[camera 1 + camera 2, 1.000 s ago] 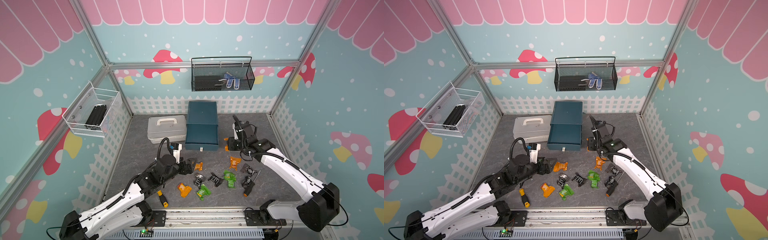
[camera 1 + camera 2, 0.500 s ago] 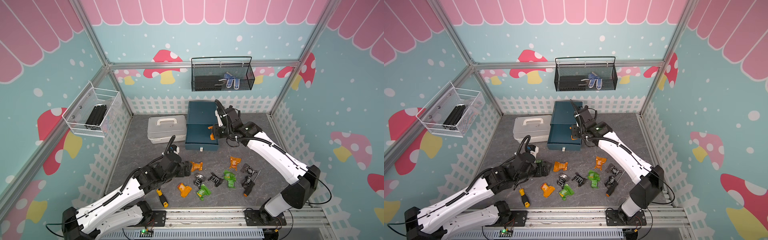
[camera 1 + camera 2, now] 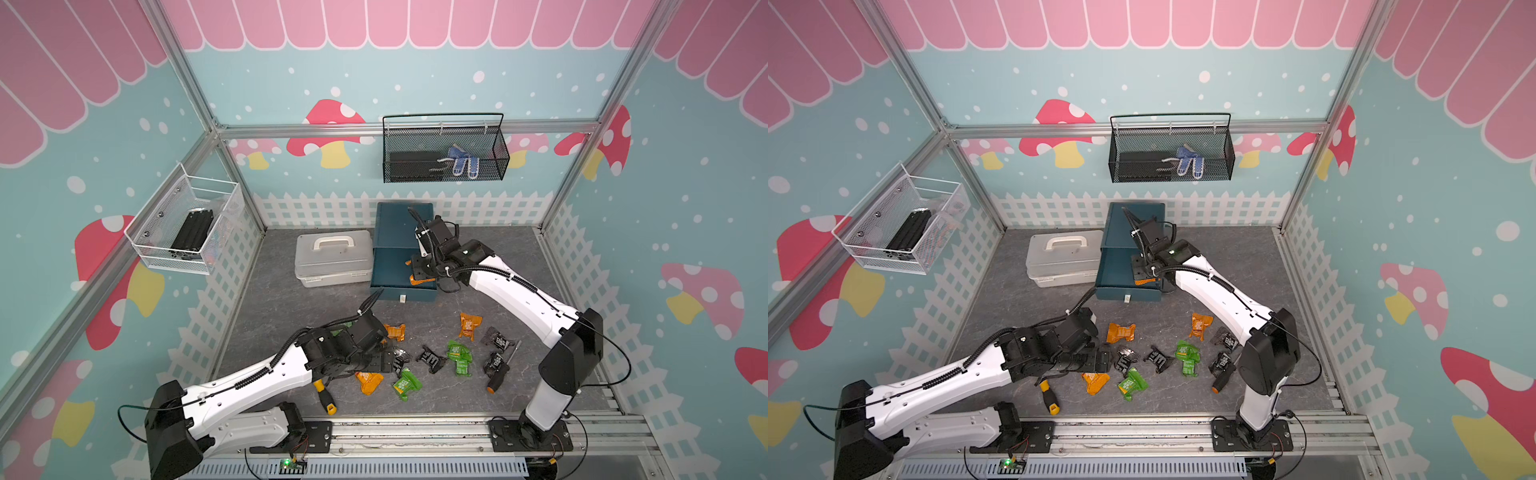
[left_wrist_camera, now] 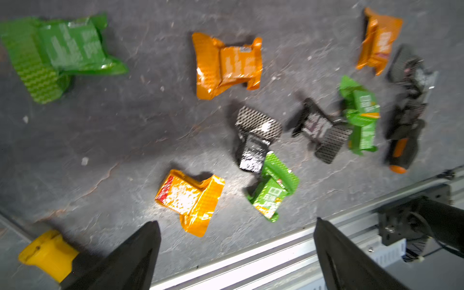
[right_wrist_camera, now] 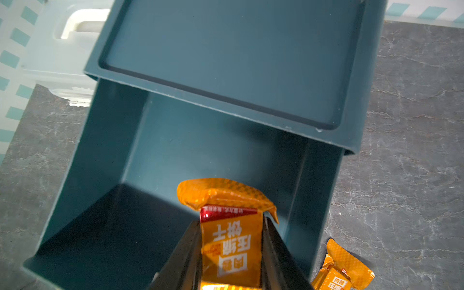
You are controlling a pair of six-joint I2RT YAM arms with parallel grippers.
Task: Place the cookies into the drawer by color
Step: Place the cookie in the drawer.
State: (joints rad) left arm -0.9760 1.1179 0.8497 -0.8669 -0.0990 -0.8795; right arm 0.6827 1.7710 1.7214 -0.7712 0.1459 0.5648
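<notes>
Teal plastic drawer (image 3: 386, 294) of the cabinet (image 3: 401, 224) stands pulled out toward the near side, so its tray lies open from above; which level it is cannot be told. At far centre the right gripper (image 5: 232, 226) is clamped on an orange cookie (image 5: 226, 193) and holds it over the tray's right part, apparently ready to let it fall. The tray floor that shows is bare. The left gripper (image 4: 236, 221), jaws spread wide and empty, hovers low over the loose cookies (image 3: 459, 357) scattered on the near tabletop (image 3: 291, 316), probably to choose the next one. Another orange packet (image 5: 342, 271) lies on the table just outside the drawer's right wall. The held wrapper reads 压缩饼干 in white, inverted in the wrist view; its red strip is too small to read.
</notes>
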